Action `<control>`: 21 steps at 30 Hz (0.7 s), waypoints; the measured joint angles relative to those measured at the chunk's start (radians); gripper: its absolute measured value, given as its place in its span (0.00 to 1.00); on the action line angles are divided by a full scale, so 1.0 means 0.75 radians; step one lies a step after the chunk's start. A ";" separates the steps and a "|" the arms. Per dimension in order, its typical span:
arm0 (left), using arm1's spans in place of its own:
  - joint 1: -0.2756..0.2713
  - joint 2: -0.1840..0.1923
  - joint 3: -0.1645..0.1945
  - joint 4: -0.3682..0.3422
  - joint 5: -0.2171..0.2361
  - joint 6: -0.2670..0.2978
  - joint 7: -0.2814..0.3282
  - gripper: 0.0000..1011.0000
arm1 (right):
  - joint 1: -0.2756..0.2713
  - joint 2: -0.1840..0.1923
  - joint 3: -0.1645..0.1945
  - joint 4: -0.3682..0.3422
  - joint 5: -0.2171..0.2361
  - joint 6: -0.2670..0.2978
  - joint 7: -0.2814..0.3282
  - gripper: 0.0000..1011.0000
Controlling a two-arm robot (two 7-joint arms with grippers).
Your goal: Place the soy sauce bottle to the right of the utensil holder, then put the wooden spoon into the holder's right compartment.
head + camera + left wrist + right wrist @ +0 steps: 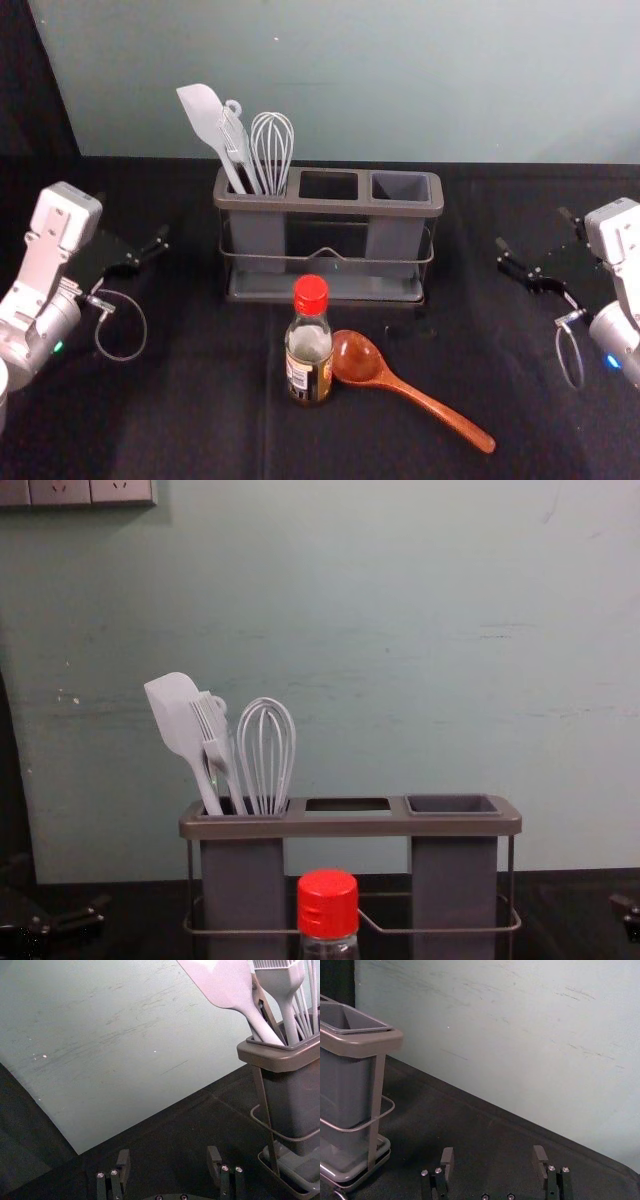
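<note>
At your far left, the left tool [133, 218] reaches in over the black-covered bench [200, 400], apart from the holder and toward the back edge. In its wrist view, your left tool [168, 1157] is spread wide, with only space between its tips.

Next, near the bench's back edge and in front of a pale wall [380, 80], stands your grey utensil holder [330, 206]. Its left compartment [258, 235] carries a spatula [203, 115], a brush [208, 725] and a whisk [272, 150], heads up. The holder's right compartment [395, 238] is open at the top.

In front of the holder's middle, on your side of it, the soy sauce bottle [309, 350] stands upright with its red cap on. Just beside it to the right, the wooden spoon [385, 377] lies on the bench, bowl next to the bottle, handle slanting rightward and toward you.

At your far right, the right tool [532, 230] is over the bench, well apart from the holder, its tips likewise wide apart.
</note>
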 joint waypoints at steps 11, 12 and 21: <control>0.000 0.000 0.000 0.000 0.000 0.000 0.000 0.99 | 0.000 0.000 0.000 0.000 0.000 0.000 0.000 0.99; 0.000 0.000 0.000 0.000 0.000 0.000 0.000 0.99 | 0.000 0.000 0.000 0.000 0.000 0.000 0.000 0.99; 0.000 0.000 0.000 0.000 0.000 0.000 0.000 0.99 | 0.000 0.000 0.000 0.000 0.000 0.000 0.000 0.99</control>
